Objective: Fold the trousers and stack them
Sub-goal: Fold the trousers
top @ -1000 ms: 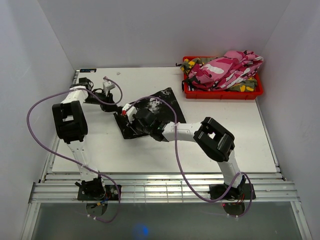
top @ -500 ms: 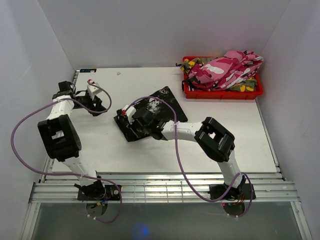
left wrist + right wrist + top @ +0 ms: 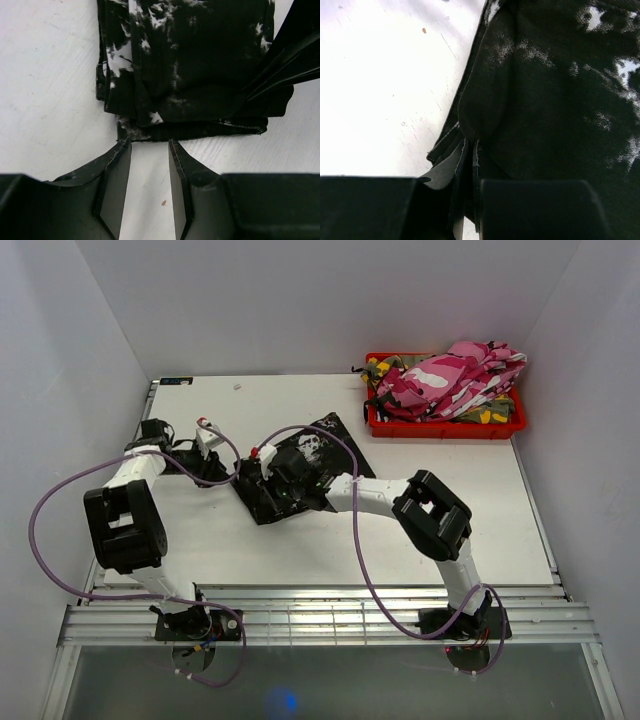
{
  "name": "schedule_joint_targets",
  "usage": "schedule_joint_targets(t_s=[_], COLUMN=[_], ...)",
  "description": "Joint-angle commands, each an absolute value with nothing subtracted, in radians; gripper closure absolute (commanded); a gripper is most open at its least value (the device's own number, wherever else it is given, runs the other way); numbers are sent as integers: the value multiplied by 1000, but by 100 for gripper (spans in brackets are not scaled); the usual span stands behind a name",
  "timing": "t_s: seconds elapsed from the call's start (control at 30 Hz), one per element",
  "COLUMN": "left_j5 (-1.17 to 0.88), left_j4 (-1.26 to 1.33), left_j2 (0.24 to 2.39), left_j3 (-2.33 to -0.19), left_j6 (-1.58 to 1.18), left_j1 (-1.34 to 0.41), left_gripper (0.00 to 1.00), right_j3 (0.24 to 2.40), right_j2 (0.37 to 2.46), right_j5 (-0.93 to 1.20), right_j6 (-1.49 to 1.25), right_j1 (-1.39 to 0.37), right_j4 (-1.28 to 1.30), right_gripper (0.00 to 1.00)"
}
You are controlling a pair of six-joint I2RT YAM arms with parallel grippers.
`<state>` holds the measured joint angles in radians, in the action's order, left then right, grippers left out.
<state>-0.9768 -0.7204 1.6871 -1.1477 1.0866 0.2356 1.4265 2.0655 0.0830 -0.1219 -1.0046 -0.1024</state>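
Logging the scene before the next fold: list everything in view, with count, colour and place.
black trousers: 1, black with white splotches, folded, middle of the table
pink trousers: heap, count unclear, pink-white camouflage, piled on top in the bin
green trousers: count unclear, green-yellow camouflage, in the bin under the pink ones
bin: 1, red, far right corner of the table
table: 1, white, under everything
cables: 2, purple, looping along the arms
left arm: 1, black and white, near left
right arm: 1, black and white, near right
left gripper: 1, black, open, at the black trousers' edge
right gripper: 1, black, shut, on the black trousers
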Motion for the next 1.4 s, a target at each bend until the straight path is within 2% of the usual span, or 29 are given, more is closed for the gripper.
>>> schedule_joint_targets(t_s=[0.0,0.17,0.3,0.43,0.6,0.8,1.0,1.2,1.37], left_j5=[-974,-950,-919,-900,-867,-789,-727,-961,-1040], left_j4=[-693,-635,-574,-485,-443,-390,-230,-316,-443], left_j2=[1631,1654,1683,1721,1778,1798,1778,1815,1844], left_j3=[-1124,-1103,-1101,-1109,-1132,-1124,-1129,-1258,-1339], left_j6=[1062,1000,950,865,810,811,911,1213,1435], left_j1=[207,176,152,141,127,124,143,218,230], left_gripper=[54,53,42,43,54,77,100,100,100], right_j3=[1474,1479,1476,1468,1457,1422,1362,1309,1282], right_j2=[2043,2039,2031,2029,2028,2002,1973,1948,1941], right_j5=[127,156,178,207,242,256,288,299,302], right_j6=[-181,-209,-216,-230,-244,-253,-256,-250,-238], right_j1=[-997,-983,-977,-971,-968,-954,-939,-939,-939], right_j4=[-75,-75,-77,-87,-106,-121,-127,-115,-112], right_gripper=[92,92,92,92,92,92,92,92,92])
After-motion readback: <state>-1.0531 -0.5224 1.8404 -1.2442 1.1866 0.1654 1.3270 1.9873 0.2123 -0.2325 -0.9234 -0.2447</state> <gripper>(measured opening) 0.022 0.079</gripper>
